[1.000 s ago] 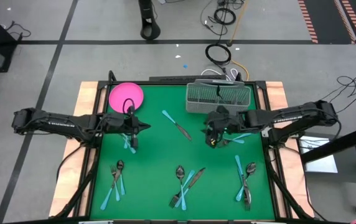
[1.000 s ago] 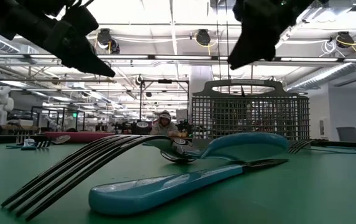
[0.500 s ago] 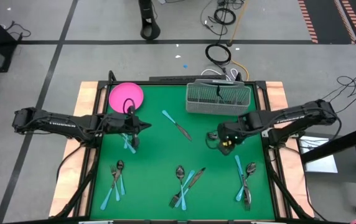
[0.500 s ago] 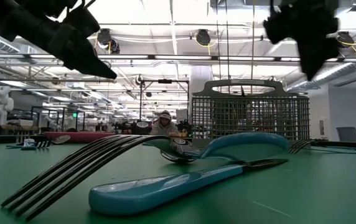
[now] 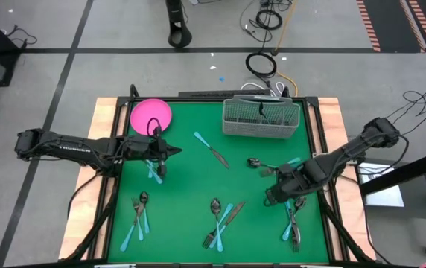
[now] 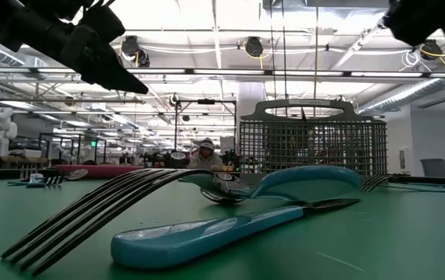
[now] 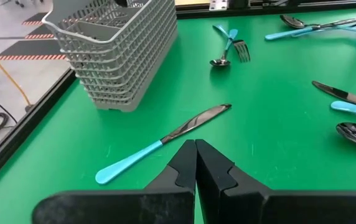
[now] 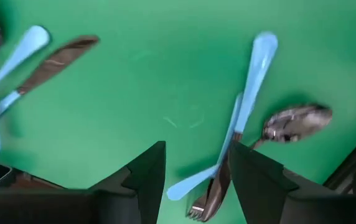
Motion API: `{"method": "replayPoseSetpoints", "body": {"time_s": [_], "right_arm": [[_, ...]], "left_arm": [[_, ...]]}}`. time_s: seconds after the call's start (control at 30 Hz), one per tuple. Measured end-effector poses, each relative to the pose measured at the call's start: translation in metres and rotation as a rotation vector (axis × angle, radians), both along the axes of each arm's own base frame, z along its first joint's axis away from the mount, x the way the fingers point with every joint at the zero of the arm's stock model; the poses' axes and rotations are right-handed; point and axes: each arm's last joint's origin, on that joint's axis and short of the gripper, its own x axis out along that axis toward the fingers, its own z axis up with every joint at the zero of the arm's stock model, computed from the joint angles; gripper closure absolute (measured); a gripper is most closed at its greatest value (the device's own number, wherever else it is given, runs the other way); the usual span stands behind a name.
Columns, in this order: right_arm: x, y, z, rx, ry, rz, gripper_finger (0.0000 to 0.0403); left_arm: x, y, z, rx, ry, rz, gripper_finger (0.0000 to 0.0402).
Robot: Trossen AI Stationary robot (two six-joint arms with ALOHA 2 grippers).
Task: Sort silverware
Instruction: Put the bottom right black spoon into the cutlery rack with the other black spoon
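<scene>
**Right gripper above the lower-right cluster**

The right gripper (image 5: pixel 278 195) hovers empty, fingers parted, with the lower-right silverware cluster (image 5: pixel 293 217) almost directly beneath it, handles running roughly 12 to 6. The right arm is clearly nearer. The left gripper (image 5: pixel 161 169) waits at the table's 9 o'clock, fingers pressed together, holding nothing. The mesh basket (image 5: pixel 261 117) at 12 o'clock holds no silverware; the pink plate (image 5: pixel 150 115) looks bare.

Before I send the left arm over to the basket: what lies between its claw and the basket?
In the left wrist view, one blue-handled knife lies on bare green mat between the shut left claw and the gray mesh basket.
</scene>
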Motion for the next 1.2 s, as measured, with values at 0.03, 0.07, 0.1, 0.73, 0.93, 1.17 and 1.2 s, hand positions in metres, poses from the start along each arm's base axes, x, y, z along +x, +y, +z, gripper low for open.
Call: {"method": "replayPoseSetpoints", "body": {"time_s": [0.03,0.07,0.1,0.73,0.93,1.17,1.2], "right_arm": [[0.000,0.004,-0.002,-0.001,0.011,-0.014,0.0238],[-0.001,0.009,-0.005,-0.001,0.023,-0.027,0.0238],[-0.001,0.014,-0.008,-0.004,0.040,-0.043,0.0238],[-0.021,0.073,-0.052,-0.117,0.256,-0.249,0.0238],[-0.030,0.064,-0.071,-0.158,0.321,-0.253,0.0238],[-0.033,0.062,-0.097,-0.084,0.287,-0.262,0.0238],[-0.033,0.062,-0.097,-0.089,0.277,-0.263,0.0238]], "left_arm": [[0.000,0.000,0.000,0.007,0.002,-0.003,0.0402],[0.000,0.000,0.000,0.014,0.003,-0.006,0.0402],[0.000,0.000,0.000,0.014,0.003,-0.006,0.0402],[0.004,0.000,0.010,0.099,-0.092,-0.031,0.0401],[0.004,0.000,0.011,0.099,-0.103,-0.031,0.0401],[0.004,0.000,0.012,0.098,-0.108,-0.030,0.0402],[0.004,0.000,0.011,0.098,-0.108,-0.030,0.0402]]}}
